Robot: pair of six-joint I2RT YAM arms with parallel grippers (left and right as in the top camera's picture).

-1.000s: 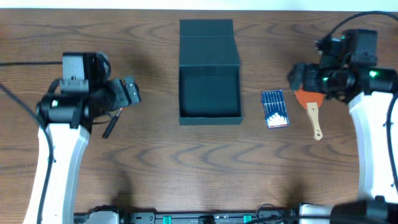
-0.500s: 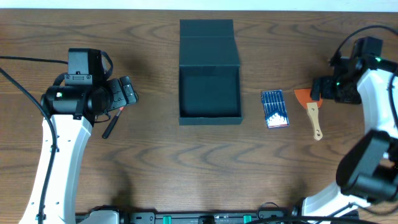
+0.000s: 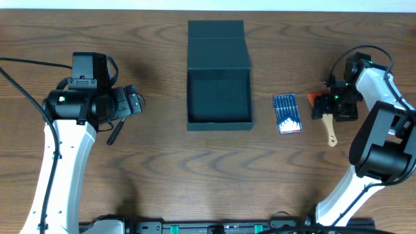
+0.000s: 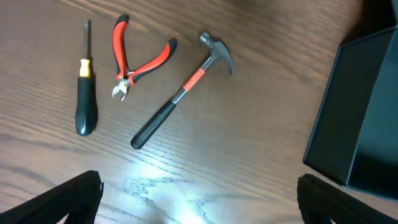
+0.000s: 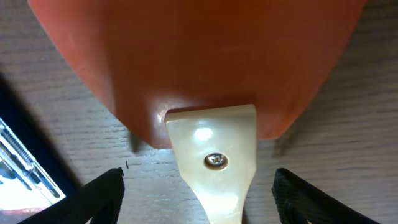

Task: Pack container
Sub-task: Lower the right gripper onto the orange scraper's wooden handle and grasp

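The dark teal container (image 3: pixel 219 97) stands open at the table's middle, its flap lid (image 3: pixel 218 39) laid back; its corner shows in the left wrist view (image 4: pixel 367 112). My left gripper (image 3: pixel 133 101) is open and empty (image 4: pixel 199 199) above a black-handled screwdriver (image 4: pixel 84 93), red pliers (image 4: pixel 134 59) and a hammer (image 4: pixel 180 93). My right gripper (image 3: pixel 335 107) is open, low over an orange scraper with a cream handle (image 3: pixel 330 127). Its fingers (image 5: pixel 199 193) sit on either side of the handle (image 5: pixel 214 155), apart from it, below the orange blade (image 5: pixel 199 56).
A blue case of bits (image 3: pixel 286 113) lies between the container and the scraper, and its edge shows in the right wrist view (image 5: pixel 25 162). A black tool handle (image 3: pixel 116 132) pokes out from under the left gripper. Cables run off both arms.
My right arm has swung round and come down over the scraper's handle. My left arm has barely shifted.
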